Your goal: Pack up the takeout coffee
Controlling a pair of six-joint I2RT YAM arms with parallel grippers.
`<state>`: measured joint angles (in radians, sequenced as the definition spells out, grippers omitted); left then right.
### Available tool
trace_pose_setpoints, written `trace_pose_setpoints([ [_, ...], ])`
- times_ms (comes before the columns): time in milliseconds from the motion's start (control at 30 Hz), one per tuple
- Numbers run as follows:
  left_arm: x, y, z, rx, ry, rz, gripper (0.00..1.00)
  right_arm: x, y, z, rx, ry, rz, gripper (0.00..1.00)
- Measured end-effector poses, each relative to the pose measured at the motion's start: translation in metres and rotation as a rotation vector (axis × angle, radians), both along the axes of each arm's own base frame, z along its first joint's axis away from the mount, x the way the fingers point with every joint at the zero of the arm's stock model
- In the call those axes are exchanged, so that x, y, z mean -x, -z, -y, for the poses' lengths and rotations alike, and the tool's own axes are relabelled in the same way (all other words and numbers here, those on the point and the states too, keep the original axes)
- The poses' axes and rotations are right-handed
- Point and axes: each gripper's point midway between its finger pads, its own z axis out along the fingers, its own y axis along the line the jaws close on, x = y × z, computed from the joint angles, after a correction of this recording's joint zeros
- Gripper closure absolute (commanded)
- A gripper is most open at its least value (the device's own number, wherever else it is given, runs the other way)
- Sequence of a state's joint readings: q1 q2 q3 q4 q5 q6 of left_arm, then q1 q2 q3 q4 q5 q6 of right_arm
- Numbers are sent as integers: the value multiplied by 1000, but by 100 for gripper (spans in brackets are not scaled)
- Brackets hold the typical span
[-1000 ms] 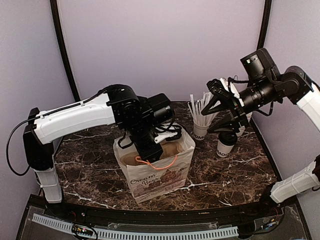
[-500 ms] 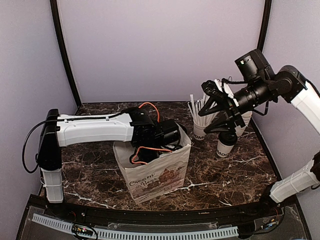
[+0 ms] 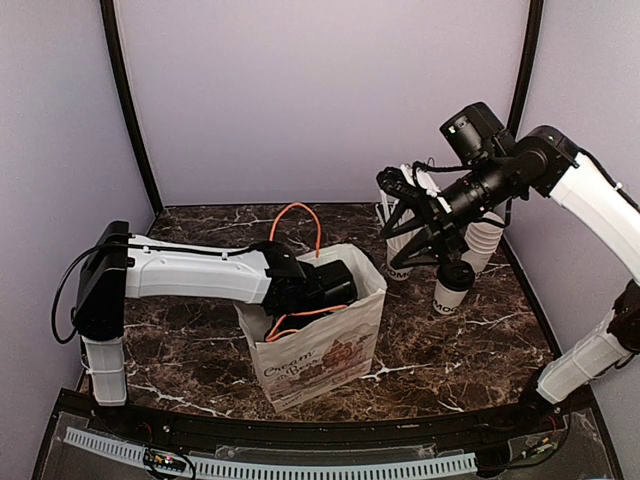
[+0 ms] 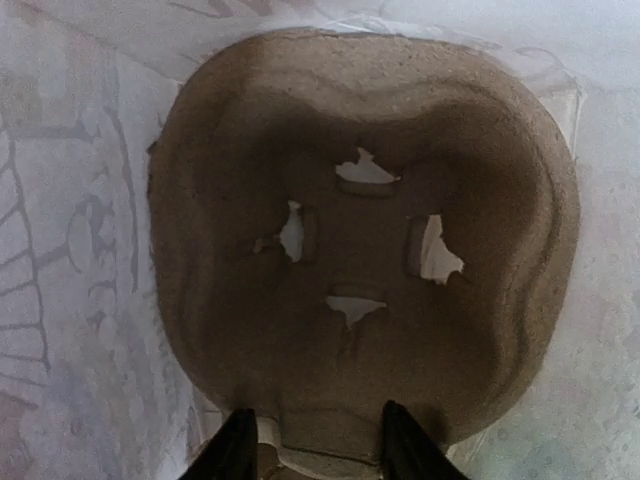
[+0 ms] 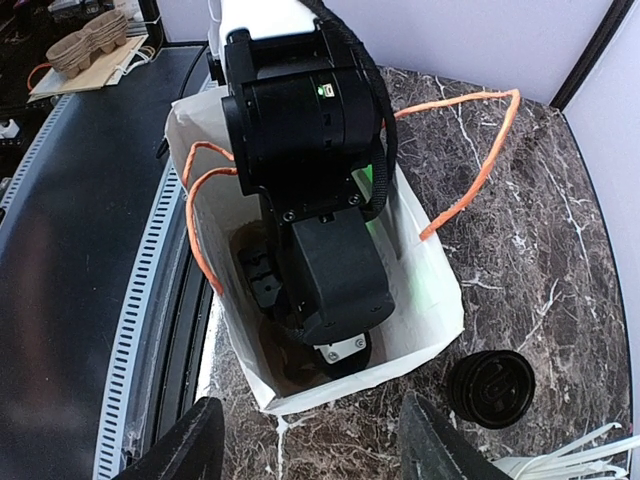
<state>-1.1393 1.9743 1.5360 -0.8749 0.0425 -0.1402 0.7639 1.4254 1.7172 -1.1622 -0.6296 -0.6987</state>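
Note:
The takeout coffee [image 3: 454, 289], a white cup with a black dome lid [image 5: 490, 388], stands on the marble to the right of the white paper bag [image 3: 330, 350]. My left gripper [image 4: 315, 432] reaches deep inside the bag over a brown cardboard cup carrier [image 4: 360, 250]. Its fingers stand apart on either side of the carrier's near tab, with a small gap showing. My right gripper [image 3: 396, 220] hangs open and empty above the table, between the bag and the coffee, looking down into the bag [image 5: 430, 300].
A cup of white sticks [image 3: 400, 262] and a stack of lidless cups [image 3: 486, 240] stand behind the coffee at the back right. The bag's orange handles [image 3: 292, 215] stick up and loop around my left wrist. Purple walls close in the table.
My left arm has sunk deeper into the bag and its jaws have spread a little off the carrier. My right arm has swung left toward the bag. One orange handle has sprung up.

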Motion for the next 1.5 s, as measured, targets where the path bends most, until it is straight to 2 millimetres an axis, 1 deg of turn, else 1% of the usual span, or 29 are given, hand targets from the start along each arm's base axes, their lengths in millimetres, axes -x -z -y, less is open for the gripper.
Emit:
trace_pose_setpoints([
  [33, -1, 0, 1, 3, 1, 3, 45, 0, 0, 0, 0, -1, -2, 39],
  [67, -1, -1, 1, 7, -2, 4, 43, 0, -1, 0, 0, -2, -3, 39],
  [133, -1, -4, 2, 17, -1, 7, 29, 1, -1, 0, 2, -2, -7, 39],
  [167, -1, -6, 3, 22, 4, 9, 24, 1, -2, 0, 1, -3, -7, 39],
  [200, -1, -9, 3, 29, 7, 11, 23, 0, -3, -1, 0, -4, -6, 39],
  [300, -1, -18, 2, 37, 5, 16, 22, -1, -5, -2, -3, -4, -4, 39],
  [400, -3, -36, 5, 58, 10, 35, 22, -1, -6, -2, -2, -4, -5, 39],
  [533, -6, -71, 13, 134, 34, 75, 22, -1, -6, -1, -1, -2, -7, 39],
  [667, -4, -108, 19, 226, 63, 105, 23, -5, -5, 2, 2, 14, -12, 39],
  [800, -4, -136, 20, 288, 84, 139, 23, -10, -8, 7, -6, 33, -22, 38],
  [933, -7, -162, 21, 340, 99, 185, 23, -20, -12, 14, -25, 61, -29, 38],
  [1033, -10, -189, 19, 395, 113, 245, 22, -29, -12, 18, -38, 85, -35, 37],
  [1067, -11, -201, 17, 423, 118, 276, 22, -31, -12, 19, -42, 91, -38, 37],
  [1200, -12, -263, 7, 576, 125, 409, 20, -36, -14, 19, -53, 103, -31, 35],
  [1267, -12, -301, -4, 673, 114, 493, 17, -37, -15, 19, -57, 104, -27, 32],
  [1333, -12, -334, -21, 749, 81, 577, 16, -37, -15, 19, -59, 101, -21, 29],
  [1400, -15, -357, -42, 798, 29, 640, 16, -37, -16, 18, -62, 93, -11, 28],
  [1433, -18, -363, -52, 815, -4, 656, 16, -36, -16, 17, -62, 87, -8, 28],
  [1500, -30, -366, -68, 827, -78, 674, 16, -30, -16, 12, -59, 62, 1, 27],
])
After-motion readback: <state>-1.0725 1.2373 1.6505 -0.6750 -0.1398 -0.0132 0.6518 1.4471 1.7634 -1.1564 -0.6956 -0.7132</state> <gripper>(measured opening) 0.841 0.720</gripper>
